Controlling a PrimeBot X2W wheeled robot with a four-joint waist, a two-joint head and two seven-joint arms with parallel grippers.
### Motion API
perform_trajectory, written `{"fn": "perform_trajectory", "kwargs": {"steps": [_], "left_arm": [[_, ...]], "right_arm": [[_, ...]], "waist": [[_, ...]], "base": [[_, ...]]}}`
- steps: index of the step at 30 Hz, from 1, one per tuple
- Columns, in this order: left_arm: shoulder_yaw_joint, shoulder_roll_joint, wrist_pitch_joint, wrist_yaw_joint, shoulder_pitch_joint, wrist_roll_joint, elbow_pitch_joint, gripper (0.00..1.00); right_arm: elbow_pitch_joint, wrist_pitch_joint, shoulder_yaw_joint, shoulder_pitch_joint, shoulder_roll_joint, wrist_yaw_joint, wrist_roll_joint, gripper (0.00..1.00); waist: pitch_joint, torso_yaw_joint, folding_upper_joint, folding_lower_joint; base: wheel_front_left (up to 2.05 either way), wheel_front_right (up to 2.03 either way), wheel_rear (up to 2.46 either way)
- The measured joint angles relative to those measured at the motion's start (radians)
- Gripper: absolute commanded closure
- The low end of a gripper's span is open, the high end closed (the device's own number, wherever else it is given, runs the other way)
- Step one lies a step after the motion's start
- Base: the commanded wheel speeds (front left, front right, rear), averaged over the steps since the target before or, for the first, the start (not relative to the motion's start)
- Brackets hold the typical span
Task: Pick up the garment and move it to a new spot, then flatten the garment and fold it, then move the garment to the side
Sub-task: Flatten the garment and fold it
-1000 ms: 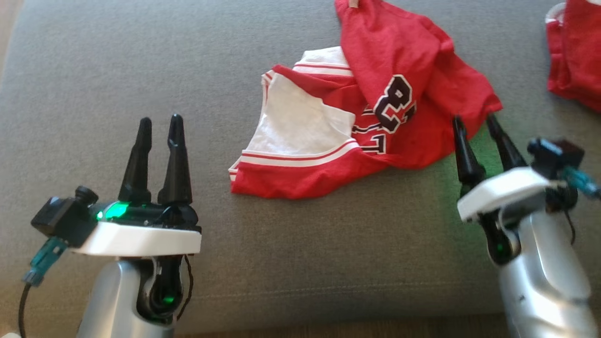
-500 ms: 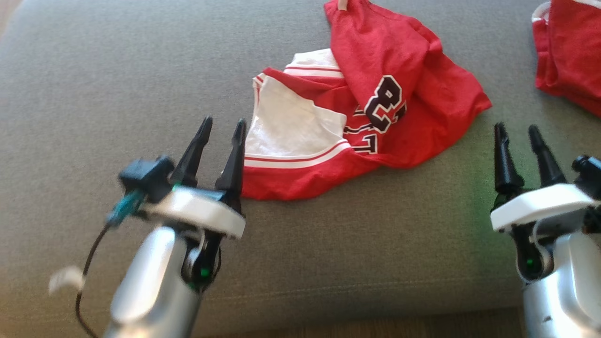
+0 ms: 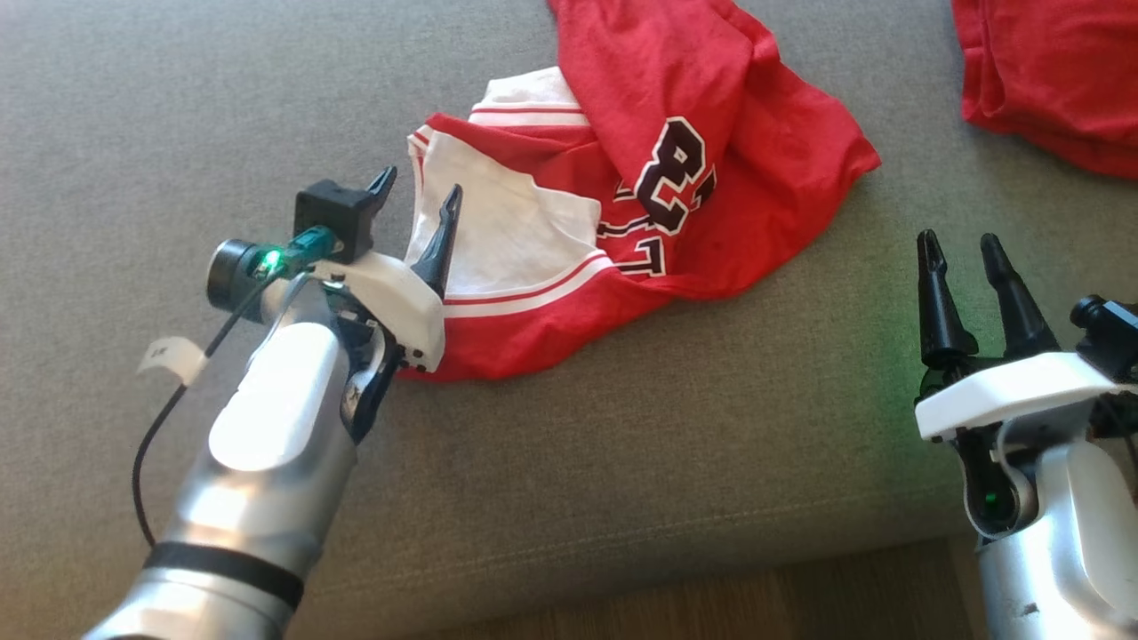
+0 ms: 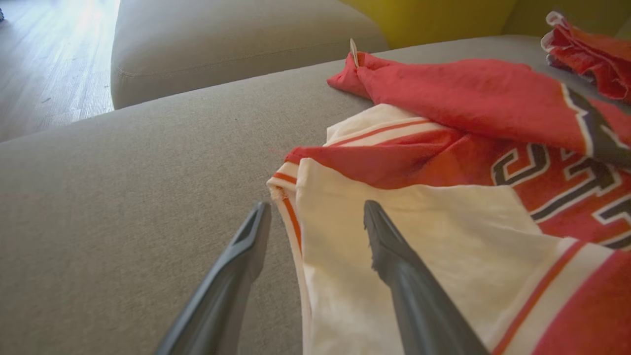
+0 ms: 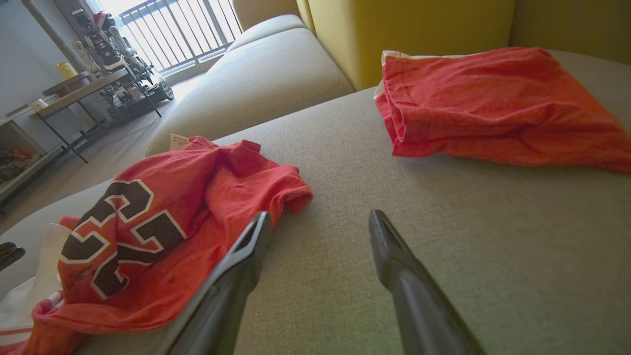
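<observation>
Head view has the garment (image 3: pixel 622 222), a red and white jersey with dark numbers, lying crumpled on the grey sofa seat (image 3: pixel 178 107). The left pincer (image 3: pixel 422 182) sits at the garment's left edge, beside its white panel, with the fingers spread.

From the left wrist view, one finger stands over bare seat just left of the garment's striped hem. The other stands over the white panel, so the hem lies between them, unclamped. Whether either tip touches the cloth I cannot tell.

The right pincer (image 3: pixel 958 238) is off the garment's right corner, on the near side, apart from it and over bare seat. Its fingers are spread too. From the right wrist view, the garment's red corner lies near the tip of one finger, while the other finger points over plain seat.

A second red cloth (image 3: pixel 1040 80) lies folded to the garment's right, well apart from it, close to a yellow backrest (image 5: pixel 419 34).
</observation>
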Motion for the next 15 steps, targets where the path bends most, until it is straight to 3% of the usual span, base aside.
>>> {"fn": "perform_trajectory", "kwargs": {"steps": [7, 15], "left_arm": [[-0.063, 0.016, -0.065, 0.034, -0.076, 0.091, 0.106, 0.0], [-0.109, 0.014, -0.099, 0.037, -0.136, 0.133, 0.16, 0.0]], "right_arm": [[0.015, -0.011, 0.01, 0.0, 0.0, 0.0, 0.012, 0.0], [0.016, -0.03, 0.01, -0.004, 0.0, 0.0, 0.011, 0.0]], "waist": [[0.013, -0.01, 0.0, 0.0], [0.03, -0.016, 0.0, 0.0]], "base": [[0.0, 0.0, 0.0], [0.0, 0.0, 0.0]]}}
